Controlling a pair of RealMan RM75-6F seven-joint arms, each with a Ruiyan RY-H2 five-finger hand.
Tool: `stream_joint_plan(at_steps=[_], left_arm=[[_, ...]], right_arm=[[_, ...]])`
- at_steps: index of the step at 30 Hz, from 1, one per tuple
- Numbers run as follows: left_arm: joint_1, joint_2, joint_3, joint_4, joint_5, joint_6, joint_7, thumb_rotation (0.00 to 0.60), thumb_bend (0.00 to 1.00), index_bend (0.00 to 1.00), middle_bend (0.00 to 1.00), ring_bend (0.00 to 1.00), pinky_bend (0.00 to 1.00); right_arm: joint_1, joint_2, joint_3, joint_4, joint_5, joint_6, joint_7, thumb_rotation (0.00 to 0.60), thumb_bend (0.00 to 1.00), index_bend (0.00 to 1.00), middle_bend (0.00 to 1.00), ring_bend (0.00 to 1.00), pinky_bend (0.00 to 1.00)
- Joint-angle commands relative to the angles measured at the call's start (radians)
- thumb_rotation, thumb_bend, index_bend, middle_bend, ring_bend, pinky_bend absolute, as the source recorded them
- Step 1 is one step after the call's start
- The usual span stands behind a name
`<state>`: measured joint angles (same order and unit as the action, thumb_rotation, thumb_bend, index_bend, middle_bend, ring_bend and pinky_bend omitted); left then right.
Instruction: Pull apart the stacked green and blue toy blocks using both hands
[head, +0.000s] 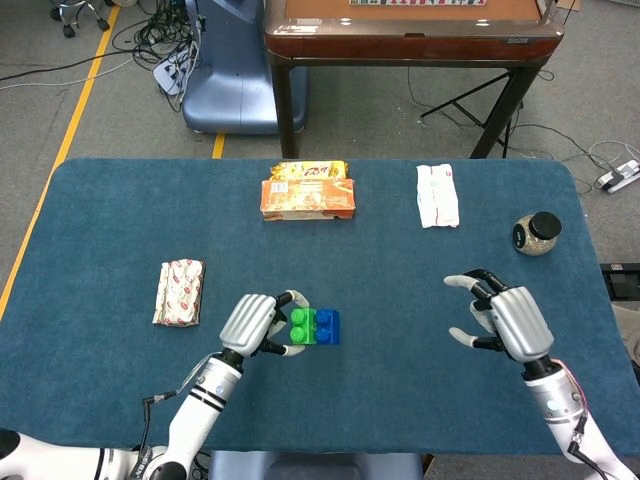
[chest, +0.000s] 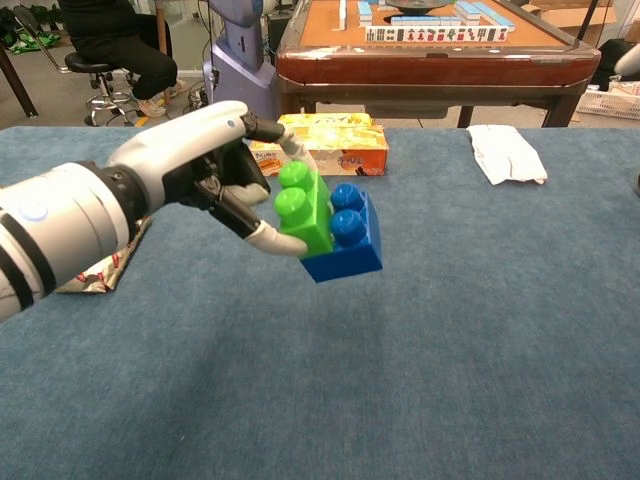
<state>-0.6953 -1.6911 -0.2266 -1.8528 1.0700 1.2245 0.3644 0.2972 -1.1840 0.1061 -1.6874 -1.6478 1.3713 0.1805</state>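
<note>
Two blocks, one green block (chest: 300, 212) and one blue block (chest: 348, 238), joined and held off the table (head: 400, 280), pinched on the green side by left hand (head: 250, 322). Right hand (head: 510, 320), at 3 o'clock, well apart, is spread and empty. Risk: thin pinch slips if the right hand bumps the blue side.

- The worktop (head: 420, 300) is covered with dark blue felt and has rounded corners.
- The floor (head: 90, 110) is grey carpet, with a yellow line (head: 70, 120) that runs diagonally at the left.
- Behind the worktop stands a mahjong table (head: 410, 35) with a brown glossy frame and dark legs; rows of tiles (chest: 435, 30) stand on its orange top.
- A blue-grey machine base (head: 230, 70) stands left of it, with many black cables (head: 160, 40) on the floor nearby.
- A seated person in black (chest: 110, 45) on a wheeled chair shows in the chest view, far left.
- A power strip (head: 620, 175) lies at the right edge.
</note>
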Motion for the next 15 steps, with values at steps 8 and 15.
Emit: stream_joint_plan(at_steps=[8, 15], left_arm=[[-0.008, -0.063, -0.094, 0.023, -0.016, 0.080, 0.020, 0.600, 0.31, 0.70, 1.00, 1.00, 1.00], [-0.005, -0.069, -0.099, 0.020, -0.016, 0.098, 0.033, 0.600, 0.31, 0.70, 1.00, 1.00, 1.00]], right_arm=[[0.173, -0.018, 0.096, -0.164, 0.214, -0.263, -0.098, 0.600, 0.00, 0.26, 1.00, 1.00, 1.00], [0.260, -0.074, 0.146, -0.178, 0.320, -0.344, -0.140, 0.600, 0.00, 0.16, 1.00, 1.00, 1.00]])
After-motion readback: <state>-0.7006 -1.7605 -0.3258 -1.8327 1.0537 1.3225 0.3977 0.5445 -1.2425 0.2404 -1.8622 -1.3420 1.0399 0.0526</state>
